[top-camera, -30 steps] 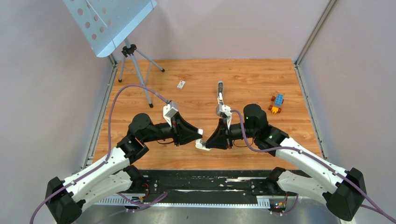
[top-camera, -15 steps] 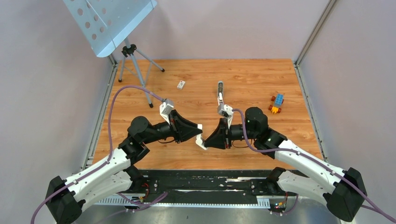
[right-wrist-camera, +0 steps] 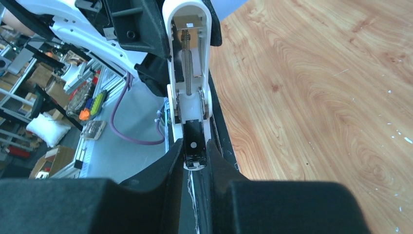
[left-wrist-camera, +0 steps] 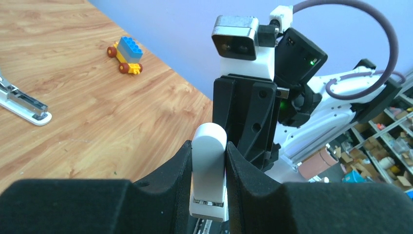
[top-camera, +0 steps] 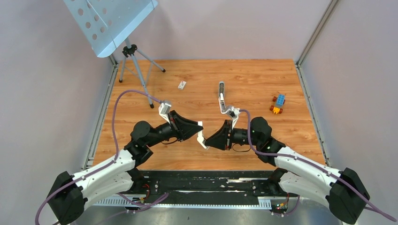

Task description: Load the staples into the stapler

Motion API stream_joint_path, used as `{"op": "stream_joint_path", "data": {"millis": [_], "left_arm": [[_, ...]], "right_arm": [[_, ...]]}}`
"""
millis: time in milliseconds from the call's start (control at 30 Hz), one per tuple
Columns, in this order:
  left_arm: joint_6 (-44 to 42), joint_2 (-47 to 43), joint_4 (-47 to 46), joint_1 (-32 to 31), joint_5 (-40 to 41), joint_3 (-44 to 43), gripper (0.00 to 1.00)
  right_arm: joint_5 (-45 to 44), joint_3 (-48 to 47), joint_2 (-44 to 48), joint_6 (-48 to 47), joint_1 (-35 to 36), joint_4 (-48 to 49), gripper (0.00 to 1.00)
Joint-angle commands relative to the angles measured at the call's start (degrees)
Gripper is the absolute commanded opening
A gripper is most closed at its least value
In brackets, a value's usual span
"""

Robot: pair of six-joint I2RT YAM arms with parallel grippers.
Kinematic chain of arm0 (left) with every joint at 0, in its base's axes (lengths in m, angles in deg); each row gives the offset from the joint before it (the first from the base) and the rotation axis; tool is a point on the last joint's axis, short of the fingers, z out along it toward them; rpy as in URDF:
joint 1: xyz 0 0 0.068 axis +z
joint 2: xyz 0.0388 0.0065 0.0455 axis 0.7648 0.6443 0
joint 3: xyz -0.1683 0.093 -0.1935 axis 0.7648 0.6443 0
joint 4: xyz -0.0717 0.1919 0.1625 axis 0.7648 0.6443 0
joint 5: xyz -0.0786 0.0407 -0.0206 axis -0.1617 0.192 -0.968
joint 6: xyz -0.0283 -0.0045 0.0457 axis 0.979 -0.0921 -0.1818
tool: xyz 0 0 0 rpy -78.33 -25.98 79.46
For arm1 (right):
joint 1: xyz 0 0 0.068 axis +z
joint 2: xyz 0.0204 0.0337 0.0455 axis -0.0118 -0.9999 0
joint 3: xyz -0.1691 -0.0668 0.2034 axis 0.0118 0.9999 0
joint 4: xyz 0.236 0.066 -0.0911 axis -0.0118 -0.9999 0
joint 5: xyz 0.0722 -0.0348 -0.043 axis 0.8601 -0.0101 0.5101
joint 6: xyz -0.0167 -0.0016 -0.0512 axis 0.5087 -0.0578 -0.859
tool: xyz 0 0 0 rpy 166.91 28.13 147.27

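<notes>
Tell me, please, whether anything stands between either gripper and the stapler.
Nothing visible does: the left gripper and the right gripper each clamp one end of the stapler directly, with it spanning the gap between them.

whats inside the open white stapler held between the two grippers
Inside the stapler a spring runs down to a black block. No staples show. The right gripper covers the near end, so that part cannot be seen.

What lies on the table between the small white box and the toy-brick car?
A slim grey-and-white stapler lies there, apart from both, in the top view.
</notes>
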Motion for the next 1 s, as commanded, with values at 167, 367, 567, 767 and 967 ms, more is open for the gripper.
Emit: {"op": "stream_joint_path", "data": {"millis": [167,367,567,767,967], "left_arm": [[4.6,4.5,-17.3,0.7,3.8,1.5,0.00],[4.9,5.2,-18.5,0.7,4.2,1.5,0.00],[4.0,3.2,-16.6,0.7,3.5,2.1,0.00],[4.2,1.3,-13.6,0.7,-1.2,2.2,0.00],[3.9,0.8,-12.6,0.7,-4.8,2.3,0.00]], "right_arm": [[-5.6,2.6,0.9,6.4,1.6,4.5,0.19],[-5.6,2.7,-1.7,6.9,3.1,5.3,0.20],[-7.2,0.0,0.8,2.6,3.2,-2.4,0.27],[-10.0,-1.3,9.9,-2.9,3.1,-12.3,0.50],[-6.4,-4.4,13.0,-5.7,3.2,-15.6,0.71]]}}
